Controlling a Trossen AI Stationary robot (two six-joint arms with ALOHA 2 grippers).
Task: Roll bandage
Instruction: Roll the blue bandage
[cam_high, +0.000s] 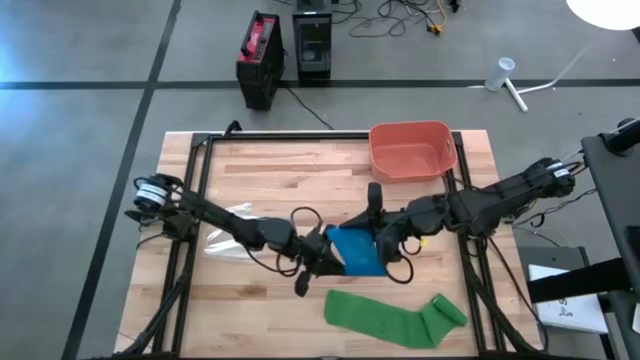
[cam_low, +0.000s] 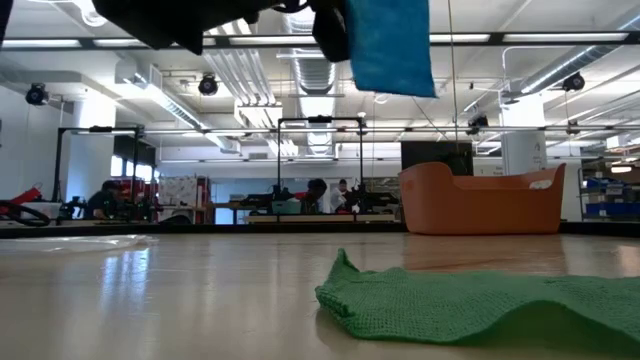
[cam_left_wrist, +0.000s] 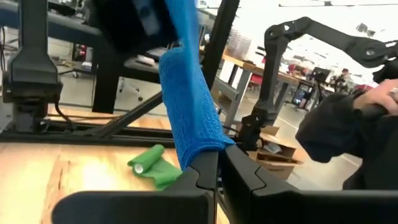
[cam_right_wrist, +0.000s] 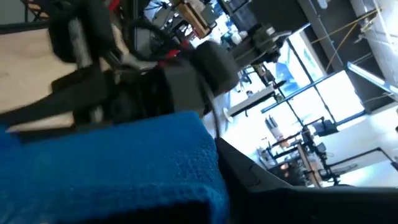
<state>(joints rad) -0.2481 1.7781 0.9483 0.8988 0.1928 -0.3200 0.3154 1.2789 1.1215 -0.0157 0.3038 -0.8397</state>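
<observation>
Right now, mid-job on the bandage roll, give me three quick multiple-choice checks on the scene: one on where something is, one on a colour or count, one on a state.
1. Where does the green bandage lie?
A. inside the bin
B. flat on the table's near edge, in front of both grippers
C. on the floor

2. What colour is the bandage held up between the grippers?
A. blue
B. white
C. yellow

3. What state is the blue bandage in?
A. lying flat on the wood
B. lifted clear of the table, held by both grippers
C. dropped in the bin

Answers: 1 B, the high view shows it spread on the wood, one end partly rolled. 2 A, every view shows blue cloth. 3 B, the low view shows it hanging above the tabletop, and the high view shows the left gripper and right gripper at its two sides. The orange bin looks empty.
</observation>
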